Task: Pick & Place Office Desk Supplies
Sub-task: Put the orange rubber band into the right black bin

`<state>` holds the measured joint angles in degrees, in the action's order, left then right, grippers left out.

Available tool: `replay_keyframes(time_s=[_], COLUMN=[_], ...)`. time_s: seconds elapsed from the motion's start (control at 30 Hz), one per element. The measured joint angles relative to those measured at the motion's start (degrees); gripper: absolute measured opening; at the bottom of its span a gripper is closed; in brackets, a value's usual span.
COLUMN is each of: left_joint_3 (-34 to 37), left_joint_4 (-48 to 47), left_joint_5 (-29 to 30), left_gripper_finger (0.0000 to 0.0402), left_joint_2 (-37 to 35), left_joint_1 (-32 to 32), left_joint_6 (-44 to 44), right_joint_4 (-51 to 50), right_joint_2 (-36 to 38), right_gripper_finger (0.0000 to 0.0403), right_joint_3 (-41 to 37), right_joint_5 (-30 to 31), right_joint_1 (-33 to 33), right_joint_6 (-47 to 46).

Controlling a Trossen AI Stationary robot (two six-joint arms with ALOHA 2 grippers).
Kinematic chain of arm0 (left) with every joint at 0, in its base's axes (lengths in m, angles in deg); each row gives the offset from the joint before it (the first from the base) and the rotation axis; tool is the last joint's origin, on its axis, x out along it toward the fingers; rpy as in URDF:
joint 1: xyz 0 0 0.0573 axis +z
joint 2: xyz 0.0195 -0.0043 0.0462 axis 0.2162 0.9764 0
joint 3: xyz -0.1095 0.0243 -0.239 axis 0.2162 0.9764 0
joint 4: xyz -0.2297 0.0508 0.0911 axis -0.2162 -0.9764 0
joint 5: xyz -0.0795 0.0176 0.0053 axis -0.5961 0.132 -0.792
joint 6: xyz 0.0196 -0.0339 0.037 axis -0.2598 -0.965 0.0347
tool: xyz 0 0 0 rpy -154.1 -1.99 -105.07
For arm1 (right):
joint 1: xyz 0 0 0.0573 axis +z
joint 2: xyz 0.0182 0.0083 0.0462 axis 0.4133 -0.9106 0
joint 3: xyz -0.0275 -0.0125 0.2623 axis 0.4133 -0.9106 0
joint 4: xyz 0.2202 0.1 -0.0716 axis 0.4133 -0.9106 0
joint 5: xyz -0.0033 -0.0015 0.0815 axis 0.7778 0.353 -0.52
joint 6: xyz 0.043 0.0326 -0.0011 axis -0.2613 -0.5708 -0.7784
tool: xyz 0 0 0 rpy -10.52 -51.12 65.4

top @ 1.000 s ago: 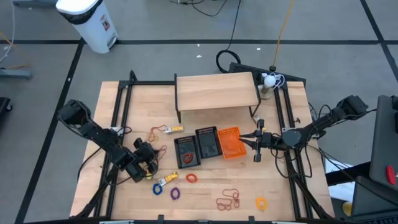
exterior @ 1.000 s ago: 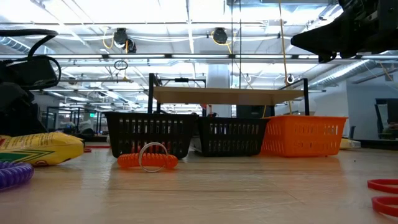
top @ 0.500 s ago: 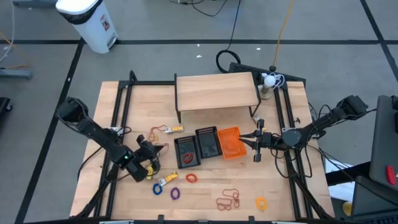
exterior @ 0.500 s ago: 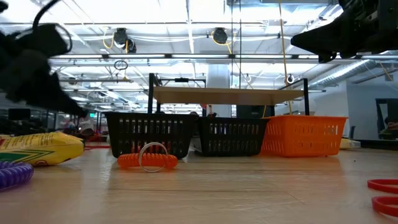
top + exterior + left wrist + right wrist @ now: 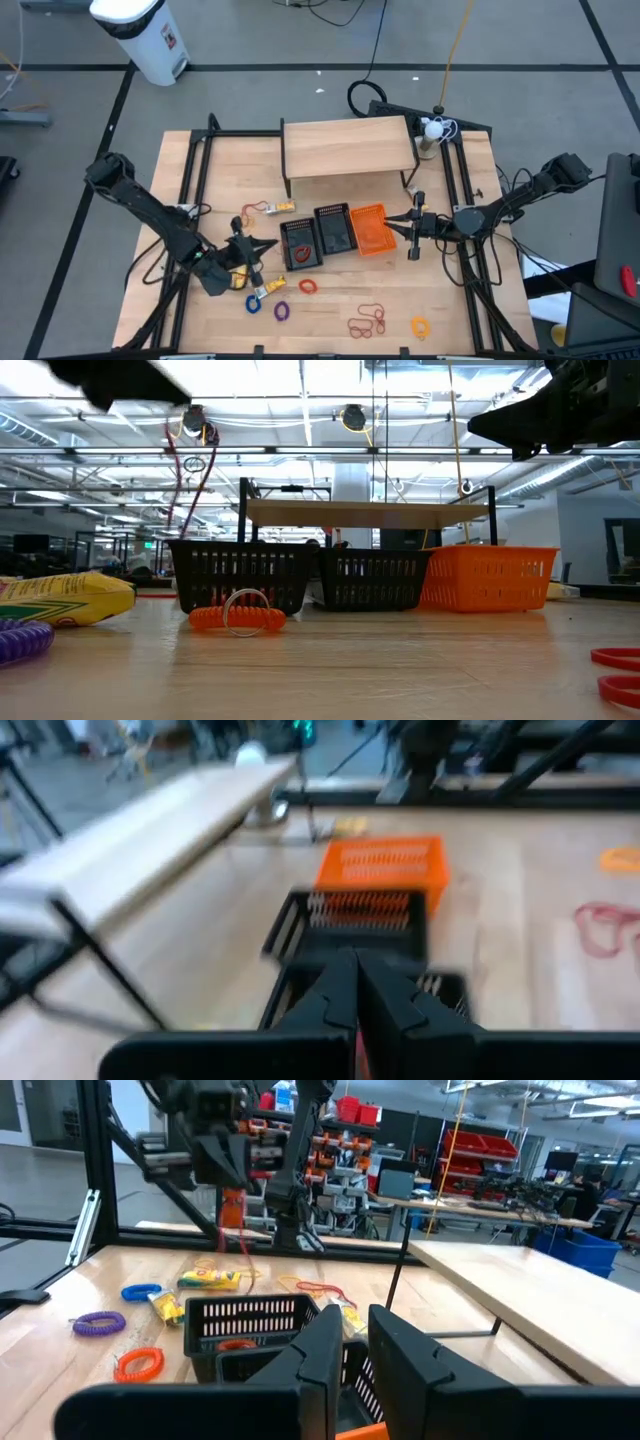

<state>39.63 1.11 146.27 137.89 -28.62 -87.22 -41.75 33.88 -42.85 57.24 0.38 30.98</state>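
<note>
left gripper [image 5: 262, 246] raised, seemingly carrying red loop [image 5: 186, 482]

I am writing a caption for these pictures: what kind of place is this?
Probably a robotics lab or workshop hall: exposed ceiling strip lights, rows of workbenches with red storage bins, and a light wooden table with black metal frame rails.

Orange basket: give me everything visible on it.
The orange basket is a small rectangular bin, plastic by the look, with slotted lattice walls and an open top. It sits upright on the wooden table, rightmost in a row of three, right beside the middle black basket, in front of the raised wooden shelf. Nothing can be made out inside it. The right gripper hangs at its right edge, fingers nearly closed; contact cannot be told.
</note>
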Motion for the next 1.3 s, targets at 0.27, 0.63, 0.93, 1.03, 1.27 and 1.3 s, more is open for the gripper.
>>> replay_keyframes(time_s=[0.27,0.63,0.93,1.03,1.27,1.3], left_joint_3=[-7.6,-15.33,-15.18,-14.47,-14.3,-14.3], left_joint_4=[3.55,3.16,1.16,2.12,2.68,3.02], left_joint_5=[-0.52,-3.83,-18.9,-22.39,-30.36,-31.87], left_gripper_finger=[0.0,0.0,0.0,0.0,0.0,0.0], left_joint_2=[0.0,0.0,0.02,0.02,0.21,0.62], left_joint_1=[0.92,10.54,19.52,21.9,27.39,28.08], left_joint_6=[15.18,25.09,23.85,24.84,25.39,25.51], right_joint_4=[6.24,11.24,0.33,-4.46,-5.39,-5.38], right_joint_2=[0.01,0.02,0.0,-0.07,-0.07,-0.01], right_gripper_finger=[0.0045,0.0045,0.0045,0.0045,0.0045,0.0045], right_joint_3=[0.0,0.0,4.57,9.13,14.06,14.53], right_joint_5=[-0.12,-9.16,-7.9,-4.87,-4.42,-4.33], right_joint_1=[0.0,-0.12,-0.12,-0.13,-0.12,-0.21], right_joint_6=[-2.21,-2.31,-6.39,-1.18,6.69,7.04])
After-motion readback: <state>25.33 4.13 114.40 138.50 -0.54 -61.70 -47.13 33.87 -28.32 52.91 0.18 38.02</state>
